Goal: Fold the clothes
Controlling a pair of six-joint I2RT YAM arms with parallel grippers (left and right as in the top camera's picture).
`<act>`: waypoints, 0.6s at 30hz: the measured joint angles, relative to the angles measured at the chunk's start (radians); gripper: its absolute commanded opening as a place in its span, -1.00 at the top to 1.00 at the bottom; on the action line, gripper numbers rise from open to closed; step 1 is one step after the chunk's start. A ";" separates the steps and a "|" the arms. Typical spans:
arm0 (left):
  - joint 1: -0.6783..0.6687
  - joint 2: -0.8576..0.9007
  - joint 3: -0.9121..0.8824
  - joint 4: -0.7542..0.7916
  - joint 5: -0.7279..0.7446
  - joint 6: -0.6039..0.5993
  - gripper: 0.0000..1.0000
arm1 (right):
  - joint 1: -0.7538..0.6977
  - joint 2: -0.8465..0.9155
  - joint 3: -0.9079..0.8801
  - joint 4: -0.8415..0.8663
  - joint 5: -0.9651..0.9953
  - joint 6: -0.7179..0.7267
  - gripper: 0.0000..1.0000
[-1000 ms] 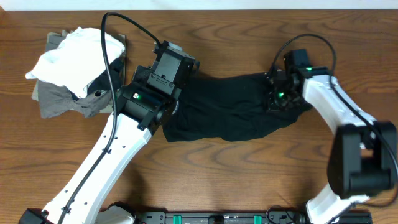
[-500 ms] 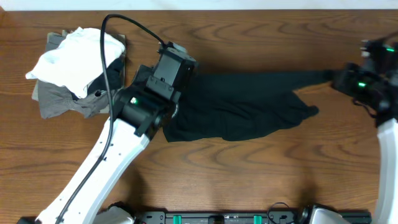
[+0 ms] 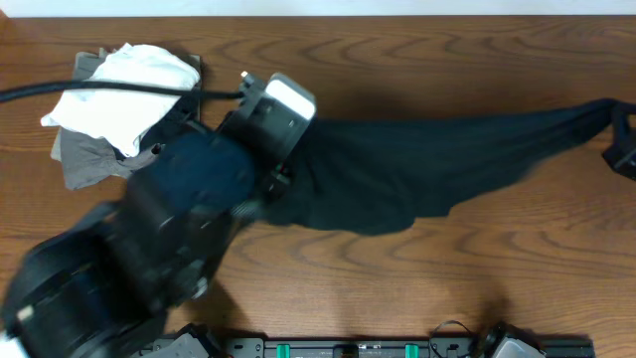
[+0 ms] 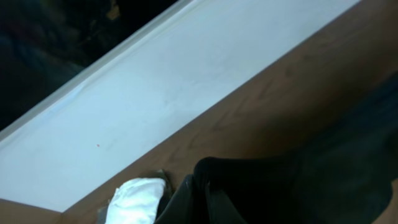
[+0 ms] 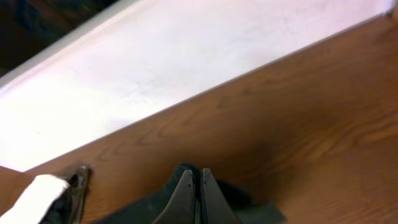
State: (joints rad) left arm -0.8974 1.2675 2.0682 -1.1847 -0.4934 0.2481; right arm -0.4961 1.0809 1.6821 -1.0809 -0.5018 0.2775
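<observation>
Across the middle of the overhead frame, we see the black shirt of soft fabric (image 3: 417, 169) drawn out into a long band over the brown wooden table (image 3: 397, 298). It runs from just left of centre to the right edge. It is widest near the centre, where a loose lobe hangs toward the lower part of the frame, and it narrows to a thin tail at the far right.

That tail ends at the right gripper (image 3: 624, 149), which is only partly inside the frame at the right edge. In the right wrist view its two dark fingers (image 5: 185, 193) lie pressed together, with black cloth bunched around their base. We read this pincer as clamped on the shirt's right end.

The shirt's left end disappears under the left arm (image 3: 149, 249), a large blurred dark mass filling the lower left of the overhead frame, with a pale housing at its upper tip. In the left wrist view the left gripper (image 4: 200, 196) sits at the bottom centre. Its fingers are close together and black fabric is gathered around and to the right of them, so we read it as closed on the shirt's left end.

In the upper left of the overhead frame, a crumpled white garment (image 3: 119, 85) lies on top of a rumpled grey garment (image 3: 84, 159), near the shirt's left end. We cannot tell whether they touch it, since the arm covers that spot. The white garment also shows low and left in both wrist views. A pale flat band (image 4: 174, 87) borders the table's far edge.
</observation>
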 measured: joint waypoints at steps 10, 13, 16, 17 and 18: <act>-0.081 0.008 0.228 -0.172 -0.009 0.019 0.88 | 0.000 0.003 0.302 -0.135 0.022 -0.001 0.98; -0.081 0.005 0.240 -0.179 -0.028 0.019 0.88 | 0.000 -0.006 0.331 -0.153 0.046 -0.001 0.98; -0.081 0.020 0.243 -0.183 -0.081 0.020 0.88 | 0.000 0.005 0.333 -0.157 0.065 -0.001 0.98; -0.081 0.030 0.244 -0.183 -0.098 0.023 0.88 | 0.000 0.015 0.334 -0.156 0.068 -0.001 0.98; -0.079 0.045 0.244 -0.183 -0.113 0.034 0.88 | 0.000 0.032 0.334 -0.153 0.071 -0.001 0.97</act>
State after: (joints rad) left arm -0.9760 1.3121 2.3123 -1.3674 -0.6064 0.2821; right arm -0.4961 1.1126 2.0163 -1.2343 -0.4313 0.2768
